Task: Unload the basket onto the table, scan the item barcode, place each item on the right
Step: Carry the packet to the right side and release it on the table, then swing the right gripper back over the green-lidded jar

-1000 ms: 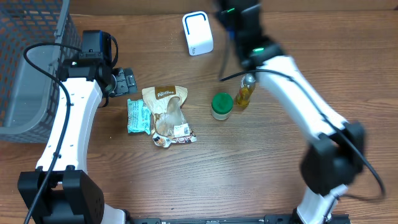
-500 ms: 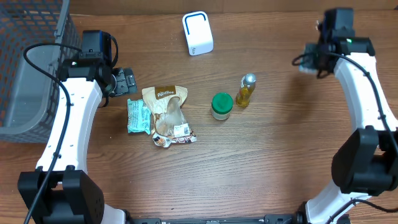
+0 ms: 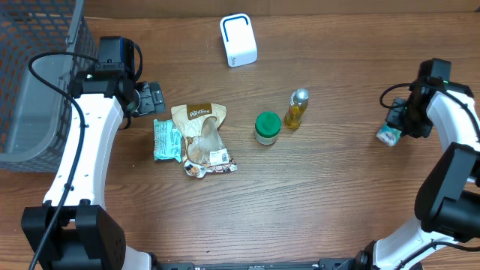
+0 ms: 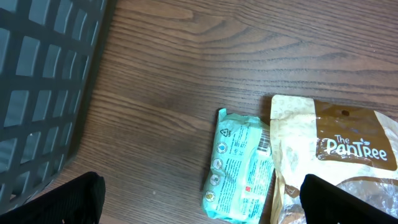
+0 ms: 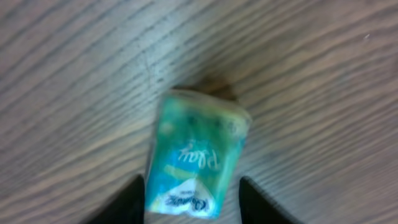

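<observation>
- Left gripper (image 3: 156,97): jaws wide apart, holding nothing. Green packet (image 3: 166,140) just ahead of them, flat; snack bag (image 3: 201,139) beyond it, touching its far edge.
- Scanner (image 3: 238,40): well apart from both jaws, about midway between arms.
- Jar (image 3: 267,126), oil bottle (image 3: 297,109): upright, untouched, well clear of right jaws.
- Right gripper (image 3: 394,127): jaws partly apart, straddling tissue pack (image 5: 193,158), gap on one side, so likely no clamp.
- Pack flat on table (image 3: 337,195), between fingertips, long axis roughly along fingers, slightly tilted.
- Judgement: right arm far nearer pack; closing across its short side suits the grasp, with scanner then a long carry away.
</observation>
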Available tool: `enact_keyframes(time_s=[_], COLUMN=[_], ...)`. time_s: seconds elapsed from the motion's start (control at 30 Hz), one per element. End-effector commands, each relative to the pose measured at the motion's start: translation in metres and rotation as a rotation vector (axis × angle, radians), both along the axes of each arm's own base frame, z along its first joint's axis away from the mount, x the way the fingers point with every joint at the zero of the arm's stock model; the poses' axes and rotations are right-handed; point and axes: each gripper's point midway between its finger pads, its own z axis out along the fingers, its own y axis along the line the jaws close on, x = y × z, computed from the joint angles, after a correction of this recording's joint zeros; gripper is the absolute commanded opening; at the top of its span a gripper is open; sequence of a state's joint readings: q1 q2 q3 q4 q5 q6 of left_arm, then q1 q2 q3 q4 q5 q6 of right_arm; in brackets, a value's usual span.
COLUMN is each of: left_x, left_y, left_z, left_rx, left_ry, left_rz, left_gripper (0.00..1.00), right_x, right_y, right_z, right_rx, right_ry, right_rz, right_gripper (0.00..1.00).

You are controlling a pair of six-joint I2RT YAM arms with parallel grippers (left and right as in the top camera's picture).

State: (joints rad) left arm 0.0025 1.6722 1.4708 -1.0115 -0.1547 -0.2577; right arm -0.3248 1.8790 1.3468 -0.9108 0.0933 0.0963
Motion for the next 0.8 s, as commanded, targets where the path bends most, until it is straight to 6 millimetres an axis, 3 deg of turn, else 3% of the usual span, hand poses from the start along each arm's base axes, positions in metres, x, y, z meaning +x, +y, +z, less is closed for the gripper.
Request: enact_keyframes(time_s=[0.0,0.13,0.43,0.63,0.77], left_x=[0.003,0.003,0.003,0.003,0.003], left_y=[0.003,0.003,0.003,0.003,0.003], left_z=[0.005,0.005,0.005,0.005,0.005], left_rx=[0.014,0.014,0.014,0.014,0.014], left_ry=[-0.011,-0.011,-0.011,-0.011,-0.011], left_rz=[-0.006,-0.006,-0.007,-0.007,-0.006], left_gripper=[1.0,1.0,0.99,1.0,1.0], right_x=[0.004,0.011,0.022,0.039,0.045], right_y=[-0.001,-0.003,0.007,0.056,0.088], right_z=[0.003,0.026,0.111,0.153,0.166], right_rx=[0.017,0.025,0.083,0.358,0.533], right_ry=[-0.02,-0.036,-0.077,-0.196,-0.239], right_rz=[-0.044,-0.092,-0.075,0.001,0.051], right_gripper=[0.68,0.88,0.94,0.94,0.94])
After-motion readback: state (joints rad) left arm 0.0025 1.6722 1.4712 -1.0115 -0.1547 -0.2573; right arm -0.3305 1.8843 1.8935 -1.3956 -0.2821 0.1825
